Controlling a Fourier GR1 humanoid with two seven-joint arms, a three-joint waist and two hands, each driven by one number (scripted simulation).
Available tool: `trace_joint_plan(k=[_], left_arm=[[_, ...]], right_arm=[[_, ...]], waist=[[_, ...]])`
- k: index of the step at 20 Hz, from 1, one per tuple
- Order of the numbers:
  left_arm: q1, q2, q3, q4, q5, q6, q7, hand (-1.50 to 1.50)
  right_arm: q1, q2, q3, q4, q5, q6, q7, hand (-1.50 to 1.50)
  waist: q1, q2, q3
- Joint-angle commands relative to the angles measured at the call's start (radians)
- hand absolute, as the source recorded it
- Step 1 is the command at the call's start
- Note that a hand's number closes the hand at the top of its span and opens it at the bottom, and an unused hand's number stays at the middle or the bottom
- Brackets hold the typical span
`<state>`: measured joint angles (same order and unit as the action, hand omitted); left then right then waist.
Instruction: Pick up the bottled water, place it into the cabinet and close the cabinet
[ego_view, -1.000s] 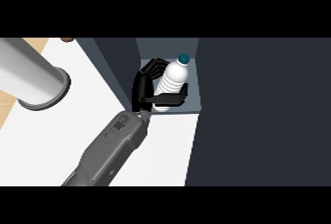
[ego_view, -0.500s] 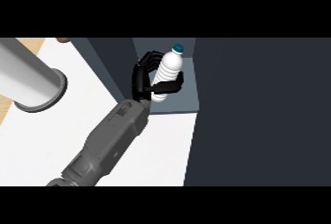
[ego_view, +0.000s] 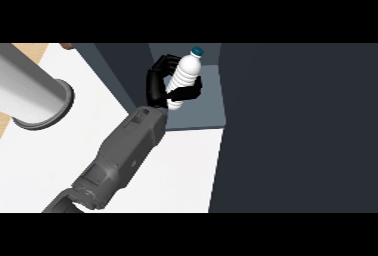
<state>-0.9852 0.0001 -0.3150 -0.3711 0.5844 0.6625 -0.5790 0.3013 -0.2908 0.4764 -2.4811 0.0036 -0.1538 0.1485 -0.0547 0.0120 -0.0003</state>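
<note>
The left hand at upper centre, its fingers grasping the bottled water, hangs over the cabinet floor. Released tilted, the bottle could topple.

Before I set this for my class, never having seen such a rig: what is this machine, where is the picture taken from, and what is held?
The picture is taken from a humanoid robot's head, looking steeply down. Its grey forearm ends in the black left hand, fingers curled round the bottled water, held at the open cabinet. The white surface is the counter. The right hand is not in view. I cannot tell what the pale cylinder at left is.
</note>
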Motion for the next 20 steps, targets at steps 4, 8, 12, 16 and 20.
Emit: trace_joint_plan(k=[4, 8, 12, 16, 20], left_arm=[[-0.081, 0.000, 0.014, 0.162, -0.033, 0.011, -0.060, 1.50], [-0.127, 0.000, 0.014, 0.199, -0.037, 0.002, -0.030, -1.50], [-0.122, 0.002, 0.063, 0.227, -0.015, -0.035, -0.082, -1.50], [-0.135, 0.000, 0.082, 0.235, -0.008, -0.052, -0.097, -1.50], [-0.113, 0.000, 0.104, 0.237, 0.004, -0.100, -0.139, -1.50]], right_arm=[[0.025, -0.009, -0.008, -0.060, -0.041, 0.032, -0.009, -1.50], [0.055, -0.014, -0.019, -0.069, -0.048, 0.038, -0.006, -1.50], [0.060, -0.024, -0.033, -0.076, -0.050, 0.057, -0.011, -1.50], [0.041, 0.014, 0.033, -0.045, 0.004, 0.040, -0.015, -1.50], [0.043, 0.012, -0.021, -0.021, -0.043, 0.051, -0.038, -1.50]], waist=[[-0.010, 0.005, 0.000], [-0.014, 0.006, 0.000], [-0.018, 0.012, -0.001], [-0.018, 0.011, -0.001], [-0.014, 0.013, -0.001]])
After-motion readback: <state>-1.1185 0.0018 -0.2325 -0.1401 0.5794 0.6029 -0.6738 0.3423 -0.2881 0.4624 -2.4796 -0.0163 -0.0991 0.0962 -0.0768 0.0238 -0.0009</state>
